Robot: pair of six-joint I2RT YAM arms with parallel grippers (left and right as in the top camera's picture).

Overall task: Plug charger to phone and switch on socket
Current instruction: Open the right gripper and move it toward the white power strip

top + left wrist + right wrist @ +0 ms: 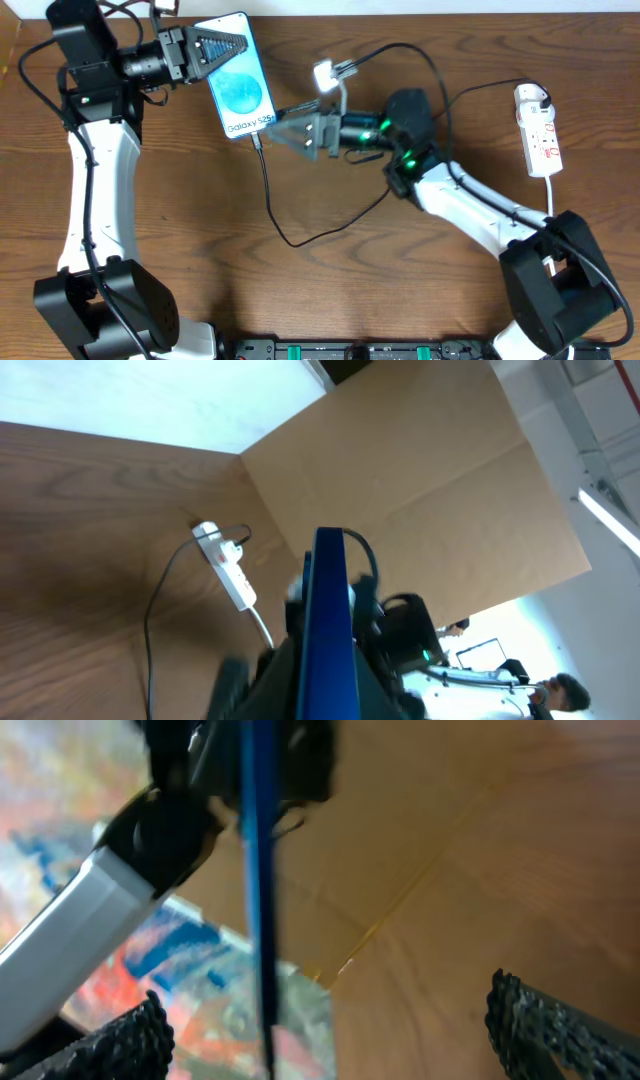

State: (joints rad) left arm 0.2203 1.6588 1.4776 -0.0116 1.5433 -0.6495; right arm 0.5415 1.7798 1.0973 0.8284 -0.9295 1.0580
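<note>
Phone screen-up in left jaws, long axis near-far, right jaws wide beside its near end

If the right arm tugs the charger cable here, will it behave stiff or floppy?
Probably floppy: the charger cable lies in a loose loop across the table, so it should bend rather than push. It looks thin and light; a tug would likely take up slack before shifting the socket or phone.
</note>
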